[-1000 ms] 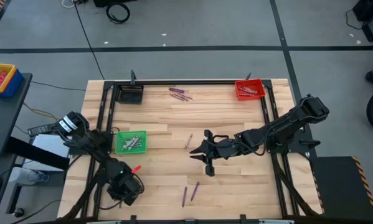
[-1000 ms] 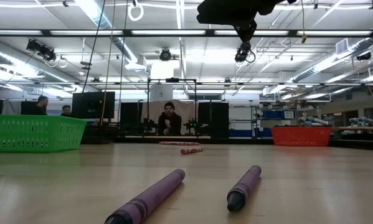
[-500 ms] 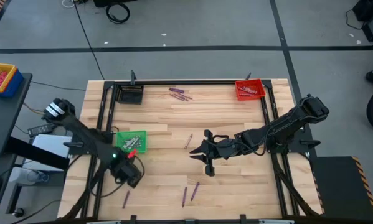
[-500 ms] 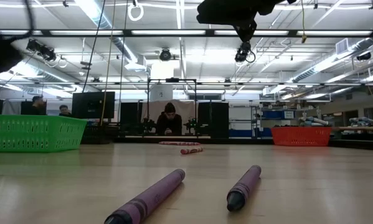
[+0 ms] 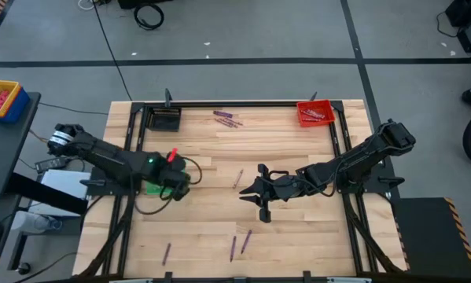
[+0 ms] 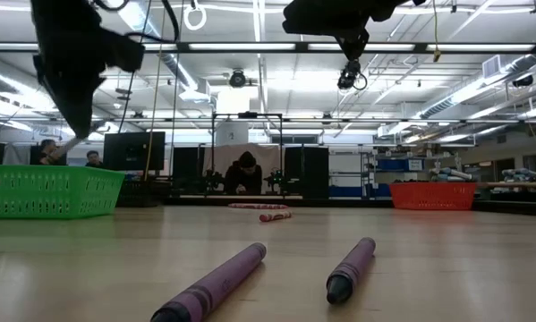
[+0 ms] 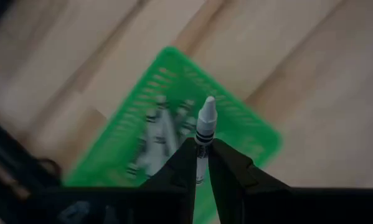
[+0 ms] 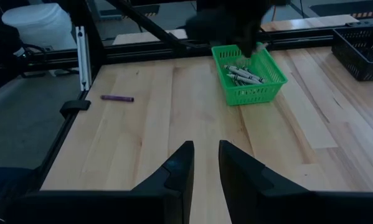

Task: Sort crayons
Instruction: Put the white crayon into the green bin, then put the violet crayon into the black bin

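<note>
Landmark: the green bin [image 5: 165, 179] is taken as reference for all positions.
Sorted so far: pale crayons [image 8: 243, 74] are seen inside the green bin; red ones appear to lie in the red bin [image 5: 314, 112], well apart across the table.
In hand: a white crayon [image 7: 203, 127] is clamped by the left gripper [image 7: 202, 163], held directly above the green bin.
Remaining: purple crayons [image 5: 237, 243] lie loose on the table, well apart from the green bin; another group [image 5: 227, 119] lies near the black bin [image 5: 164, 119].
Right gripper [image 8: 203, 163]: fingers narrowly parted, nothing held, hovering well apart from the green bin.
Surface: light wooden tabletop [image 5: 298, 236] in a black frame.
Room: workshop with a seated person [image 6: 244, 174] beyond the table.
</note>
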You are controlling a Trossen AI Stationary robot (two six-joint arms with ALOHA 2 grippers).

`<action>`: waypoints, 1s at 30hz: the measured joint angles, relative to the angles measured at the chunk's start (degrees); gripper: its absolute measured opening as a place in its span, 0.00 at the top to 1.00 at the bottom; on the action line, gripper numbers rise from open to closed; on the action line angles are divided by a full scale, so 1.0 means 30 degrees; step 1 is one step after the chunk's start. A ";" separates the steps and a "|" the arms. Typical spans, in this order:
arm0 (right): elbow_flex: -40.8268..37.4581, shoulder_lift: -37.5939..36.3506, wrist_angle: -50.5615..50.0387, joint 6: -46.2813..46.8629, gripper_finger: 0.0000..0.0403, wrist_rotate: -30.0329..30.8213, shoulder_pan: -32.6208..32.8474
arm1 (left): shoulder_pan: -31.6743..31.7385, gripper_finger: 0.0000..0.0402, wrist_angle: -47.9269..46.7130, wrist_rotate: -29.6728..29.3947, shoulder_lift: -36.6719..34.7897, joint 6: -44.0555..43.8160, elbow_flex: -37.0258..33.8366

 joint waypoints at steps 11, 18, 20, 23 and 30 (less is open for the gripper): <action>0.0002 0.0000 -0.0219 -0.0109 0.80 0.0000 0.0004 | 0.0641 0.88 0.0587 0.1334 0.1860 0.4608 -0.0794; 0.0007 0.0000 -0.0213 -0.0117 0.80 0.0000 0.0003 | 0.0729 0.72 -0.2152 0.2690 0.1845 0.3323 0.0054; 0.0000 0.0000 -0.0213 -0.0100 0.80 0.0000 0.0006 | 0.0692 0.66 -0.3772 0.2744 0.1838 0.3068 0.1058; 0.0003 0.0000 -0.0213 -0.0095 0.80 0.0000 0.0003 | 0.0438 0.58 -0.5861 0.2607 0.1824 0.2321 0.3142; 0.0003 0.0000 0.0545 -0.0129 0.80 0.0000 0.0227 | -0.3794 0.53 -0.1018 -0.3904 0.1244 0.0247 0.6375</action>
